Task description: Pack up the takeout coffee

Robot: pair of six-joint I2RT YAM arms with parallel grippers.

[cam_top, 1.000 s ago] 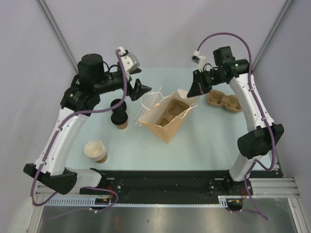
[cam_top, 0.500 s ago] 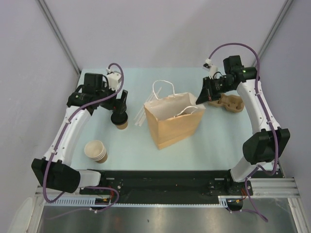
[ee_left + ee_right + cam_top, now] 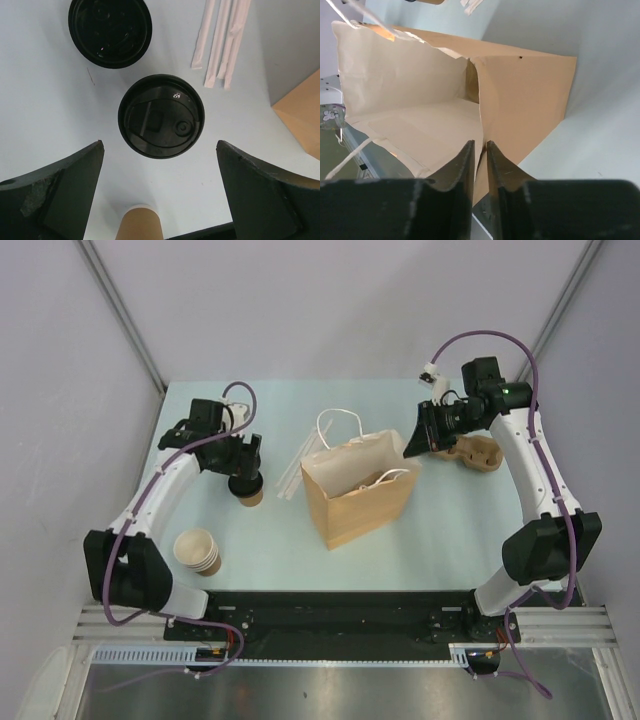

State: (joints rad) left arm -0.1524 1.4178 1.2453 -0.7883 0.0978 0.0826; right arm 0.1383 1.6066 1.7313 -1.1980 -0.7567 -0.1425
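The takeout coffee (image 3: pixel 246 490) is a tan paper cup with a black lid (image 3: pixel 161 116), standing left of the brown paper bag (image 3: pixel 360 495). My left gripper (image 3: pixel 248 464) hangs just above the cup and is open wide. In the left wrist view the left gripper (image 3: pixel 159 145) shows one finger on each side of the lid, touching nothing. The bag stands upright with its mouth open. My right gripper (image 3: pixel 413 444) is at the bag's right top corner. In the right wrist view the right gripper (image 3: pixel 479 143) has its jaws a narrow gap apart, with the bag's rim (image 3: pixel 472 107) running into that gap.
A spare black lid (image 3: pixel 110 30) lies just beyond the cup. Wrapped straws (image 3: pixel 220 42) lie between cup and bag. A stack of lidless paper cups (image 3: pixel 198 550) stands near the front left. A pulp cup carrier (image 3: pixel 472 452) sits behind the right gripper.
The bag went from tipped over to upright. My left arm came down over the lidded cup and its jaws spread fully. The right jaws parted slightly at the bag's rim.
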